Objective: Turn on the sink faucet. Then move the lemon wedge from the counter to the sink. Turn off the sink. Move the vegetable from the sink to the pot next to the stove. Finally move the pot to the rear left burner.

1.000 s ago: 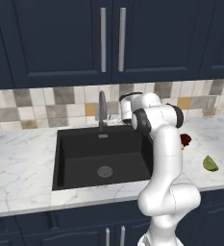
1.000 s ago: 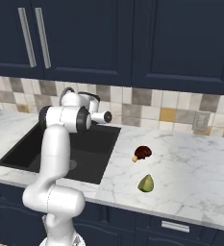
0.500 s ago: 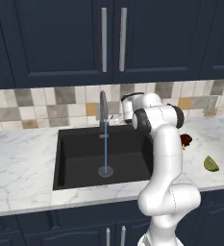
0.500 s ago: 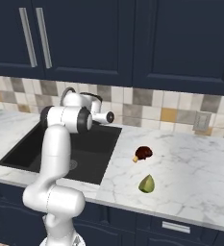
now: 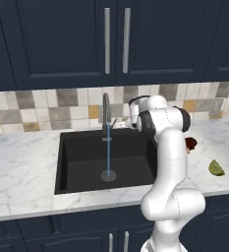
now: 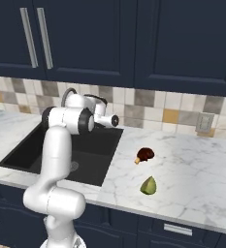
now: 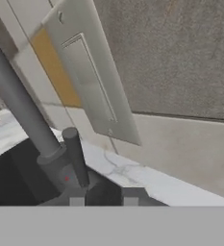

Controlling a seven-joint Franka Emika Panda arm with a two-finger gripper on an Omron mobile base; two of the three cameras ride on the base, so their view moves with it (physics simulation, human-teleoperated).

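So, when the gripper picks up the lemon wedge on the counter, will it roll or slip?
The lemon wedge probably will not roll far: it seems to rest on a flat side on the counter. Its curved, tapering back may let narrow fingers slide off. It looks small beside the sink, so likely light and easily nudged.

the white franka panda arm with dark joints (image 5: pixel 169 162) rises from the lower right of the left base frame, its lower links stacked upright to a dark-ringed elbow right of centre, where it bends back and to the left toward the middle of the frame. in the right base frame the same arm (image 6: pixel 56 160) climbs from the lower left, folds at a dark joint left of centre, and ends in a short white wrist pointing right. in the hand frame the two-finger gripper (image 7: pixel 104 201) sits at bottom centre, its two small grey tips close together with a narrow gap between them.
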